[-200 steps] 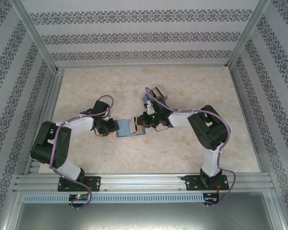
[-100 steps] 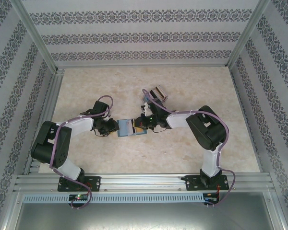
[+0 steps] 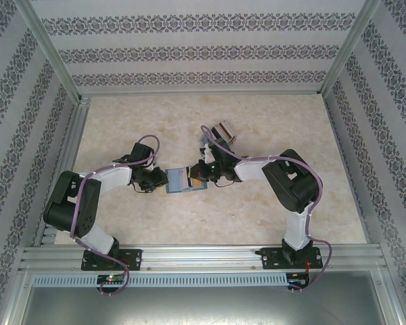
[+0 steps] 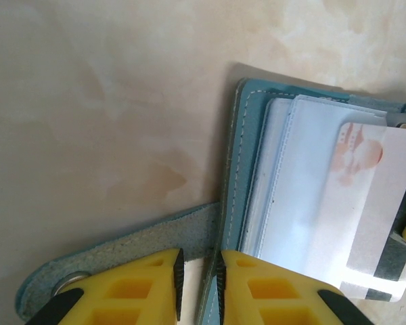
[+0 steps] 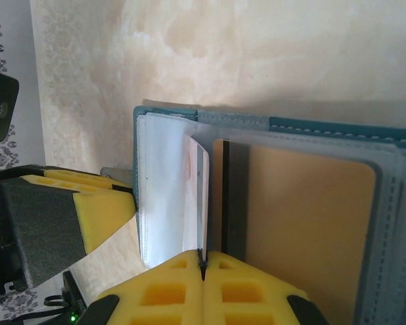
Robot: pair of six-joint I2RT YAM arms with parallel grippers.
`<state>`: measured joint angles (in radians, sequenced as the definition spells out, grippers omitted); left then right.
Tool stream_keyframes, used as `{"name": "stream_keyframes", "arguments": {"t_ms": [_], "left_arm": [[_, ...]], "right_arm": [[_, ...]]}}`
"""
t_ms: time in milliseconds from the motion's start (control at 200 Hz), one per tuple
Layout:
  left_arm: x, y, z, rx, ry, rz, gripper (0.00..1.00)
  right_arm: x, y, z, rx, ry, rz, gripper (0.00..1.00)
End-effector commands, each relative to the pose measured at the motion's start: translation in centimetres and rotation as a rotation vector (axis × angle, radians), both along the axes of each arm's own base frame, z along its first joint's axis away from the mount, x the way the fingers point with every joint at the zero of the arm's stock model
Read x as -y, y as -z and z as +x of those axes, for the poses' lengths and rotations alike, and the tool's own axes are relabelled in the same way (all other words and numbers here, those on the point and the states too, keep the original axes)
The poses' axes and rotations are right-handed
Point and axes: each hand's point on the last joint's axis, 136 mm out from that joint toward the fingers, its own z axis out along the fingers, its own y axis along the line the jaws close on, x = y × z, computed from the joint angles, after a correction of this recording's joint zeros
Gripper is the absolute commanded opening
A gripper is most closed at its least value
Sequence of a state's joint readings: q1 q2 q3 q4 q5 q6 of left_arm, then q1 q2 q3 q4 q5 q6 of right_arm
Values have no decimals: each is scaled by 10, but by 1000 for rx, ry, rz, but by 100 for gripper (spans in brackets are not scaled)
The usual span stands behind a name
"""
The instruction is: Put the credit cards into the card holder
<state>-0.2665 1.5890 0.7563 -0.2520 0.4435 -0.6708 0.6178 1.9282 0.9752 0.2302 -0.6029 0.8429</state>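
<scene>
One whitish card is going in now: I am gripping it on edge in the right tool, fingers pressed together on its thin rim. Its far end is meeting a clear sleeve of the open card holder, which is lying on the tabletop. I cannot tell whether it is inside yet. I am holding the left tool partly open at the holder's cover edge. A tan-orange card is sitting in the neighbouring pocket, and spare cards are waiting beyond the right arm. Next, I judge, I should be sliding the card along the sleeve mouth while steadying the holder.
</scene>
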Motion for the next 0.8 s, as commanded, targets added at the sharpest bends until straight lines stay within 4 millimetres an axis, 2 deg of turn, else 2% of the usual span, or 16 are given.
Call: {"name": "stream_keyframes", "arguments": {"t_ms": [0,145,590,794], "left_arm": [[0,3,-2,-13,-8,-12,23],[1,2,-3,-9,-7,-17,23],[0,1,-3,-11,0,-10,22],[2,-1,-2,-14,8,-16,22]], "right_arm": [[4,9,10,7,39,-31,6],[3,14,9,-3,39,-29,6],[7,12,16,22,67,-35,6],[-1,12,17,23,58,-25,6]]}}
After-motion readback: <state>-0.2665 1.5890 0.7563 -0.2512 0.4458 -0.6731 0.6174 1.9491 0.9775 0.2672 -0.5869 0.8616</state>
